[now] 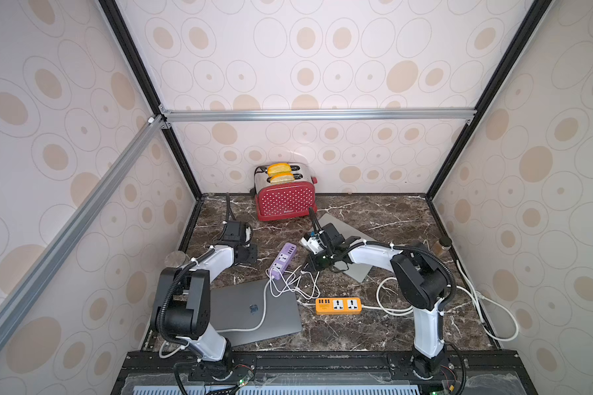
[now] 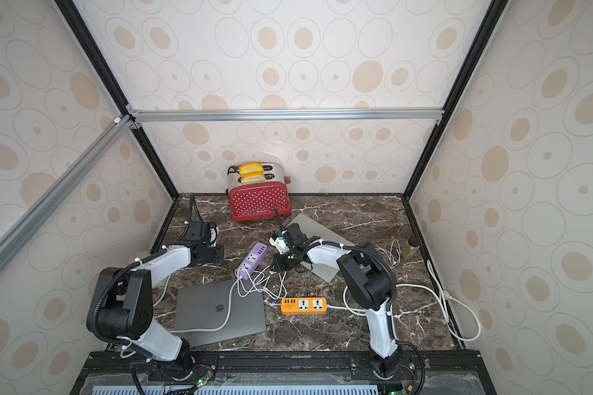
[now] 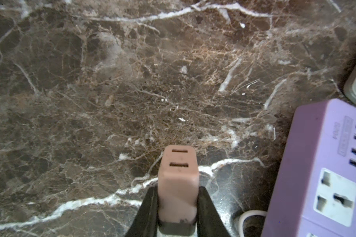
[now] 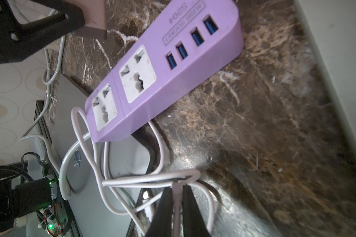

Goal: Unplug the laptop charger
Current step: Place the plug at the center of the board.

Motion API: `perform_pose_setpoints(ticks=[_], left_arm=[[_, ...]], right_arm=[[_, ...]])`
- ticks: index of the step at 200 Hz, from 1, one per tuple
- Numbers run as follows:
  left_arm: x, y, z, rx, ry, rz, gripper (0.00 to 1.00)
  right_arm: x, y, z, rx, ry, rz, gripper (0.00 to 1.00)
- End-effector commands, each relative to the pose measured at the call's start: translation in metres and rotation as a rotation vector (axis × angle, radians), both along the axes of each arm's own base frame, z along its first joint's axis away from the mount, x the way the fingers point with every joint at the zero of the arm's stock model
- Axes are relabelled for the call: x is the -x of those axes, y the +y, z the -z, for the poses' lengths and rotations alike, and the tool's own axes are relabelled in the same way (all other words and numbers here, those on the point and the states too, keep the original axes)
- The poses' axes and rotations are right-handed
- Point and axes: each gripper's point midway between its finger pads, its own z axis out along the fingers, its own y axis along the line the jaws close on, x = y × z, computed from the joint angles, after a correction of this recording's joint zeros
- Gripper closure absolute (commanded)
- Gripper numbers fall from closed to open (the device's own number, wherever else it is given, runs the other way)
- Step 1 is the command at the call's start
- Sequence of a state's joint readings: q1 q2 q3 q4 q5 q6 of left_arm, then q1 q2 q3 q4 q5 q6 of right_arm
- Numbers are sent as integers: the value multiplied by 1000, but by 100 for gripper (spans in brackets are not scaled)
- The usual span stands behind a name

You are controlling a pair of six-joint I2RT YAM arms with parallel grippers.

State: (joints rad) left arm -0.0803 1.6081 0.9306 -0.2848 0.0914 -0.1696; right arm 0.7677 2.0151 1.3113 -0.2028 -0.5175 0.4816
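Note:
The laptop charger (image 3: 178, 174), a pinkish block with two slots in its end face, is clamped between the black fingers of my left gripper (image 3: 178, 190), just above the marble. It hangs to the left of the purple power strip (image 3: 325, 174), apart from it. In the right wrist view the strip (image 4: 164, 67) shows both wall sockets with nothing plugged in. My right gripper (image 4: 177, 187) is shut on the plug of the white cable (image 4: 144, 178), which lies tangled between the strip and the grey laptop (image 1: 254, 311). In both top views the grippers (image 1: 250, 254) (image 1: 310, 266) flank the strip (image 1: 283, 256).
A red toaster (image 1: 285, 196) holding bread stands at the back wall. An orange power strip (image 1: 338, 305) lies at front centre, its white cord (image 1: 476, 297) looping to the right. A silver laptop (image 1: 356, 236) lies under the right arm. A brown jar (image 1: 442, 244) stands by the right wall.

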Motion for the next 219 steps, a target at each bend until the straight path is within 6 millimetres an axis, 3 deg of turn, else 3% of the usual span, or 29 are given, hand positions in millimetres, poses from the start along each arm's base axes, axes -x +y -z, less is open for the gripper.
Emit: perform_pose_setpoints(ticks=[1,51,80,93,97,100,102,123,126,128,132,134,153,186,219], left_arm=[[-10,8,-10,-24,-3,-28,69],[-14,8,-14,-30,-13,-19,58],[-16,4,-32,-7,-83,-3,50],[-14,3,-52,2,-153,0,38],[-12,3,-59,5,-178,1,28],[-10,3,-65,7,-200,1,8],[-8,3,-67,7,-210,0,3],[9,12,-96,-23,-337,-26,1],[11,14,-100,-28,-357,-32,1],[14,16,-102,-34,-367,-39,1],[17,19,-105,-43,-391,-51,1],[19,21,-106,-49,-402,-58,1],[34,40,-110,-113,-511,-140,1],[50,69,-98,-252,-613,-239,1],[51,78,-69,-328,-610,-244,1]], right_arm=[[5,-2,2,20,-11,-20,81],[6,-6,-13,25,-52,-39,67],[6,-14,-34,45,-102,-51,63],[7,-18,-46,52,-131,-56,61],[7,-20,-51,55,-142,-56,59],[7,-21,-55,55,-151,-55,59],[7,-22,-56,59,-158,-55,58],[6,-34,-80,67,-223,-43,51],[5,-35,-84,66,-232,-42,49],[5,-36,-86,67,-239,-39,43],[5,-38,-90,69,-251,-36,11],[4,-39,-93,66,-256,-33,3],[4,-53,-112,62,-303,-8,0],[-4,-105,-143,70,-389,111,0],[-10,-191,-169,192,-579,314,0]])
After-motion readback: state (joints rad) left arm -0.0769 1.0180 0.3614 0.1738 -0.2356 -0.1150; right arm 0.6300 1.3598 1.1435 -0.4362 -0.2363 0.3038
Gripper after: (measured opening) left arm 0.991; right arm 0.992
